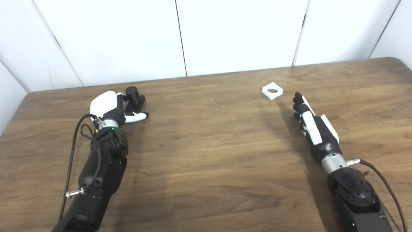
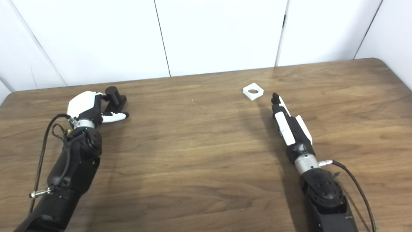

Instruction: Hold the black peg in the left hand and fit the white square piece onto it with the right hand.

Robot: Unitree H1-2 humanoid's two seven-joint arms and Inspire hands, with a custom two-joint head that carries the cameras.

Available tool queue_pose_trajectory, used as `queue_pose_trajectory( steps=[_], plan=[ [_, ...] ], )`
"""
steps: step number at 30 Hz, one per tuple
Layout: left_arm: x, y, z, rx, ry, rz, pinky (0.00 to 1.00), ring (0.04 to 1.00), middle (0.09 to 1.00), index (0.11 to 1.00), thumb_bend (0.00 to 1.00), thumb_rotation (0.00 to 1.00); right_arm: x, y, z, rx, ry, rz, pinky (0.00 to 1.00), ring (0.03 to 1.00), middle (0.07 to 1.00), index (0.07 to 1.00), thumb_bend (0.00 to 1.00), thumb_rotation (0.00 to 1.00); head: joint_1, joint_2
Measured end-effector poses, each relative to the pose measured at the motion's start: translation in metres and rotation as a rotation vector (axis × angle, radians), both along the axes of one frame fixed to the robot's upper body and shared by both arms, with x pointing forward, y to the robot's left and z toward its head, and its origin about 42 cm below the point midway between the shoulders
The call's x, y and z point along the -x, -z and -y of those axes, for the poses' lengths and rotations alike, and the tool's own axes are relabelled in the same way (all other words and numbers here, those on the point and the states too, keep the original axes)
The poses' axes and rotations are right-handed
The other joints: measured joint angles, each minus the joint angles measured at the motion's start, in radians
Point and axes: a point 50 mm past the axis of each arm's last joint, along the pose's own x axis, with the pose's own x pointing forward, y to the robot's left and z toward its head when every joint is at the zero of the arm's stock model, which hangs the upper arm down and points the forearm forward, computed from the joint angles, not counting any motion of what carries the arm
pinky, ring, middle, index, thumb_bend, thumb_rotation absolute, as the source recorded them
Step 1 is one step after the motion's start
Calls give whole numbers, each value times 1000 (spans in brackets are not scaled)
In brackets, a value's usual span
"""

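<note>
The black peg (image 1: 134,97), a short cylinder on a square base, stands upright at the left of the wooden table (image 1: 206,151). My left hand (image 1: 111,108) is still mostly open around it, fingers at its left side and the white thumb along the front of its base. The white square piece (image 1: 272,90) with a round hole lies flat on the table at the far right of centre. My right hand (image 1: 310,124) is open and empty, fingers stretched out flat, with its fingertips (image 1: 297,96) a short way to the near right of the piece, not touching it.
White wall panels (image 1: 225,32) stand right behind the table's far edge. The table's right corner is rounded (image 1: 399,61). Cables (image 1: 72,151) hang off both forearms.
</note>
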Motion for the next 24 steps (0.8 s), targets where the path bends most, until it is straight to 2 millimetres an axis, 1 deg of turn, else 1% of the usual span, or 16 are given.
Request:
queue_pose_trajectory(
  steps=[4,7,10,13,15,17,21,24],
  plan=[
    [0,0,0,1,1,-4,953,987,940,719,795,449,1,0,2,-12,5,-1,1000,1000,1000,1000,644,1000,2,0],
    [0,0,0,1,2,-5,946,988,941,722,791,449,1,0,2,-15,7,-1,1000,1000,1000,1000,659,1000,2,0],
    [-1,-1,1,0,5,-6,932,988,938,720,781,438,1,0,2,-18,7,-3,1000,1000,1000,1000,641,1000,3,0],
    [-2,-2,2,-2,9,-6,941,993,936,706,775,426,1,0,2,-17,7,-3,1000,1000,1000,1000,654,1000,3,0],
    [-2,-2,2,-2,10,-6,954,997,934,674,767,400,1,-1,3,-17,7,-4,1000,1000,1000,1000,662,1000,3,0],
    [-2,-2,2,-3,12,-7,958,997,930,664,761,384,1,-1,3,-17,7,-6,1000,1000,1000,1000,662,1000,3,0],
    [-2,-3,3,-2,14,0,965,1000,935,675,718,350,1,-2,2,-14,8,-9,1000,1000,1000,1000,646,1000,3,0],
    [-2,-3,3,9,16,3,965,1000,934,647,687,317,1,-2,3,-13,8,-11,1000,1000,1000,1000,645,1000,3,-2]
  ],
)
